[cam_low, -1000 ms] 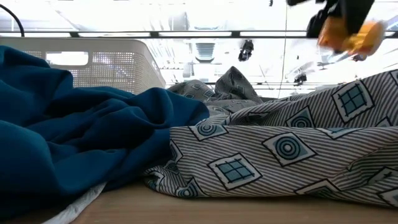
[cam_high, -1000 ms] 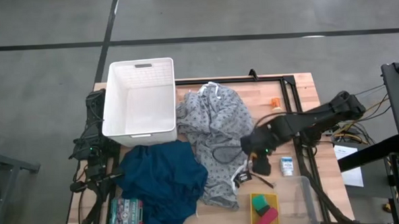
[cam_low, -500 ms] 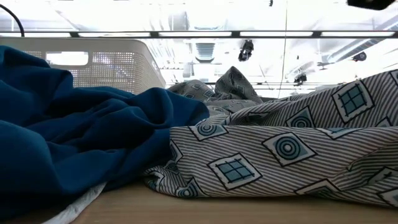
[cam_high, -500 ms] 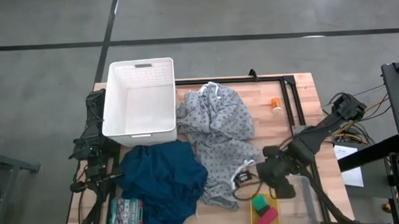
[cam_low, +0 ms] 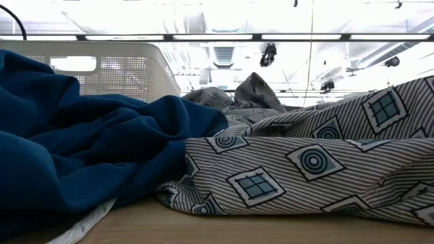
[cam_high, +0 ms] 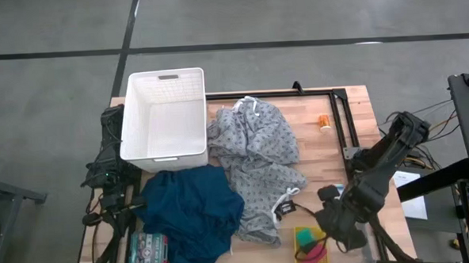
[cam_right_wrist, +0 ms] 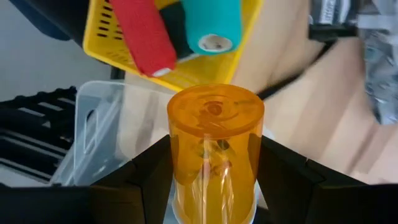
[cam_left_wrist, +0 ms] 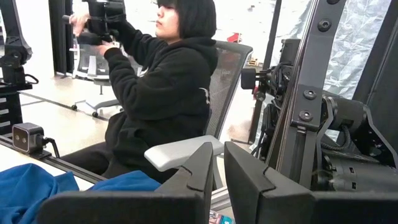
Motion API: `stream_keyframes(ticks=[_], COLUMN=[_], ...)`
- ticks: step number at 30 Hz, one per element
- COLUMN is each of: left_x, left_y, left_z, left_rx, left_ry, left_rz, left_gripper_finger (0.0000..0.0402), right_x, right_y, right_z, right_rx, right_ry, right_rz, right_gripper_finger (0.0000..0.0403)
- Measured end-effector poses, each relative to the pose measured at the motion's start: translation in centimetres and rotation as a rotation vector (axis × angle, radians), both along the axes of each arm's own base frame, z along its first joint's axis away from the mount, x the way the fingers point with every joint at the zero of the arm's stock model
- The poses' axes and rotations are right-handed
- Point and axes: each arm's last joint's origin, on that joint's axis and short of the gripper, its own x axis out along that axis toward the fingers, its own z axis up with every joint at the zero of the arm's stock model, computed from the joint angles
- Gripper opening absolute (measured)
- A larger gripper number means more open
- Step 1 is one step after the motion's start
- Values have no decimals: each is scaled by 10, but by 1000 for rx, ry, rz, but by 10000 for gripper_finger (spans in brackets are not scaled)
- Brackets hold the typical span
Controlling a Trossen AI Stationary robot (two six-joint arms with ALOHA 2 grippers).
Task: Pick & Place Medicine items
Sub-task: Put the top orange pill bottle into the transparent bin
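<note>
- Right up close in the right wrist view, the right gripper (cam_right_wrist: 214,180) grips an orange pill bottle (cam_right_wrist: 215,152) between its two dark fingers (cam_right_wrist: 149,171), with the round end of the bottle facing the camera.
- Just past the bottle is a clear plastic bin (cam_right_wrist: 93,134); what is in it I cannot tell.
- Next to that bin is a yellow basket (cam_right_wrist: 171,46) with a red roll (cam_right_wrist: 144,34) and a teal roll (cam_right_wrist: 212,22) inside.
- From above, the right gripper (cam_high: 339,228) is at the near right corner of the table (cam_high: 318,148), between the yellow basket (cam_high: 313,251) and the clear bin (cam_high: 365,245). The arm hides most of that bin.
- A second small orange bottle (cam_high: 324,121) lies far back on bare wood, beside a black rail (cam_high: 343,123). The wood around it is open.
- A grey patterned cloth (cam_high: 256,166) fills the middle of the table, and a blue cloth (cam_high: 190,213) lies at its left, touching it.
- A green and white box (cam_high: 147,252) sits at the near left edge, beside the blue cloth.
- A white basket (cam_high: 164,117) at the far left looks bare inside.
- In the low view, the blue cloth (cam_low: 81,149) and grey cloth (cam_low: 305,169) block nearly everything; only the top of the white basket (cam_low: 102,68) peeks over them.
- The left gripper (cam_left_wrist: 214,180) waits over the table's left side, its fingers nearly together with a thin gap and nothing between them. Beyond it a person (cam_left_wrist: 161,93) in a dark hoodie sits in a chair (cam_left_wrist: 214,87).
</note>
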Motion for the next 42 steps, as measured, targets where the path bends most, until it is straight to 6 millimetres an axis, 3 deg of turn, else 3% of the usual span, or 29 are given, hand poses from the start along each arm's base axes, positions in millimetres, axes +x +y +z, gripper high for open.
stream_keyframes(ticks=[12, 22, 42], left_x=[0, 0, 0], left_y=[0, 0, 0], left_z=[0, 0, 0], left_rx=[0, 0, 0], left_ry=[0, 0, 0], left_rz=[0, 0, 0], left_gripper_finger=[47, 47, 47], right_x=[-12, -23, -27], right_y=[29, 40, 40], right_z=[-37, -65, -86], right_rx=[-89, -170, -204], right_ry=[123, 200, 230], right_rz=[100, 142, 149], right_gripper_finger=[201, 201, 201])
